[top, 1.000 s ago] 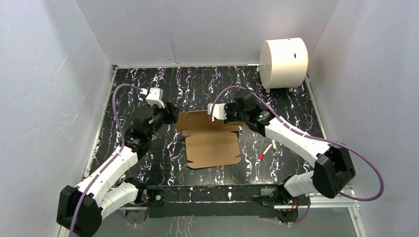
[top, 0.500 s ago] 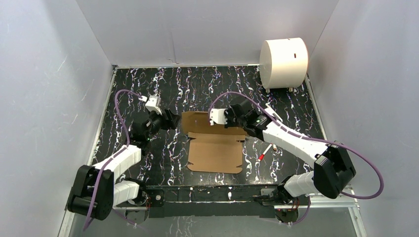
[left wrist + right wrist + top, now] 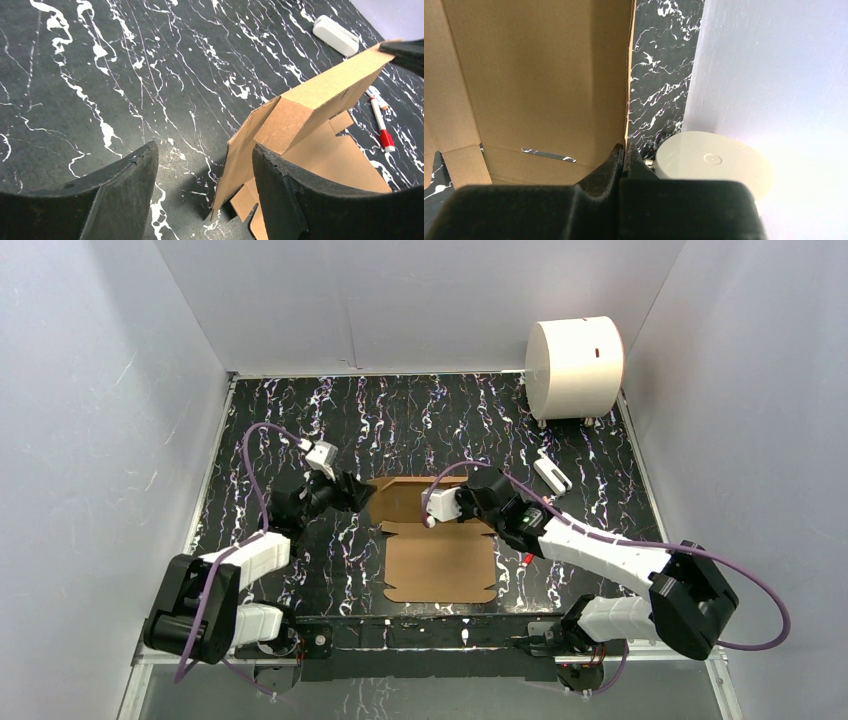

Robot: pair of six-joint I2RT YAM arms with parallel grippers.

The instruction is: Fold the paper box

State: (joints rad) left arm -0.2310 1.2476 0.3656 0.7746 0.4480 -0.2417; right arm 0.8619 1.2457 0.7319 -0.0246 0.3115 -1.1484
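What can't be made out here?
- Right wrist: the right claw pinches one box edge; the rest is cut off by the frame.
- Top view: that grip, hidden under the right wrist.
- Left claw touching the box or not: too small in top view; its own finger blocks it in left wrist.
- Top view: marker, partly under the right arm.

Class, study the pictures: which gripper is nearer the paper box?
Right. The right gripper is shut on the edge of the box, on its raised flap. The left gripper is open beside that flap's left end; whether it touches is unclear.
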